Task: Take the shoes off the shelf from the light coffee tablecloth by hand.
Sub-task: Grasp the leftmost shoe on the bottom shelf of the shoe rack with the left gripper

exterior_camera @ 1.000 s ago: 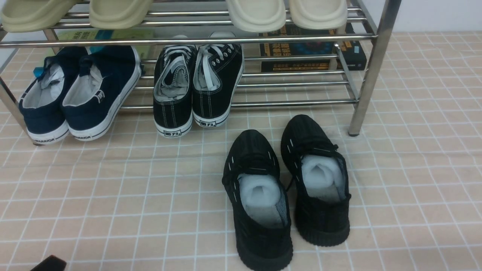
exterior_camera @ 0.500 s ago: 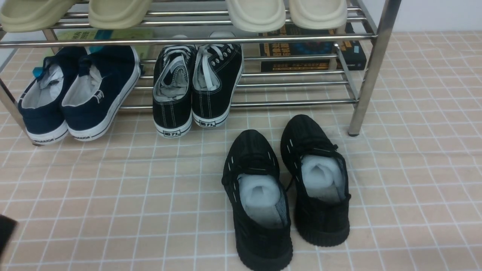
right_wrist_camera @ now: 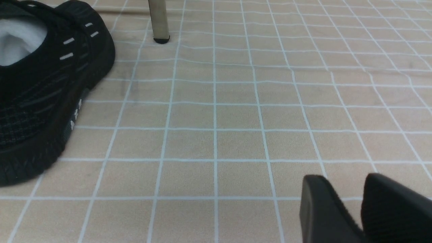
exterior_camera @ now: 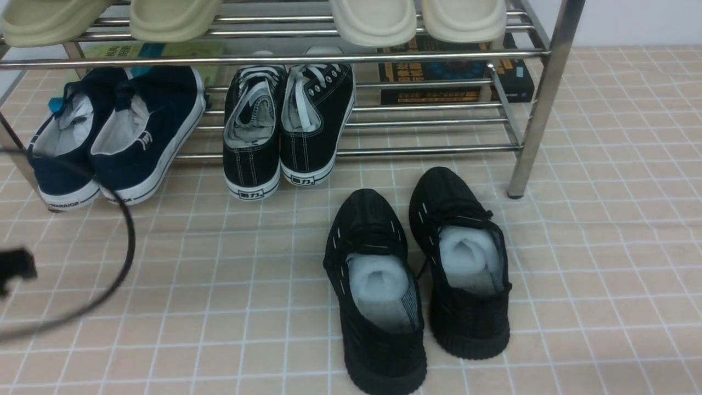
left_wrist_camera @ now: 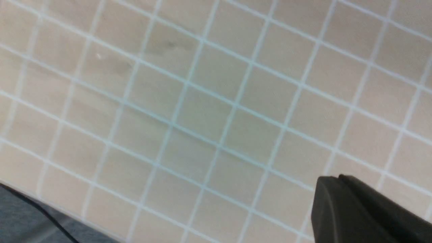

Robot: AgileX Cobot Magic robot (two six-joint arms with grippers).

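Navy blue canvas slip-ons with white rubber soles (exterior_camera: pixel 170 109) sat side by side on the lower tier of the shiny chrome steel tube rack (exterior_camera: pixel 428 149) in the front view, heels toward the camera. So the removal looked not done: both shoes were on the rack, none on the light beige-pink cloth with thin white grid lines (exterior_camera: pixel 219 329). Black lace-up sneakers with white laces (exterior_camera: pixel 307 145) were beside them on that tier. All-black knit trainers (exterior_camera: pixel 378 351) stood on the cloth in front, not the target pair. A blurred black part (exterior_camera: pixel 16 266), probably of the left arm, showed at the left edge with a looping dark cable (exterior_camera: pixel 129 236). No contact with the slip-ons visible.

Left wrist view: left hand (left_wrist_camera: pixel 335 179) closed, fingertips together, nothing in it. Only gridded cloth and a dark grey area (left_wrist_camera: pixel 30 219) past its edge; no target shoe.

Right wrist view: right hand (right_wrist_camera: pixel 342 179) partly open, gap between fingertips, no grip on anything. One black trainer nearby, well apart from the fingers.

Left to do, my read: reach, open, grip, lift and set down, for both shoes.
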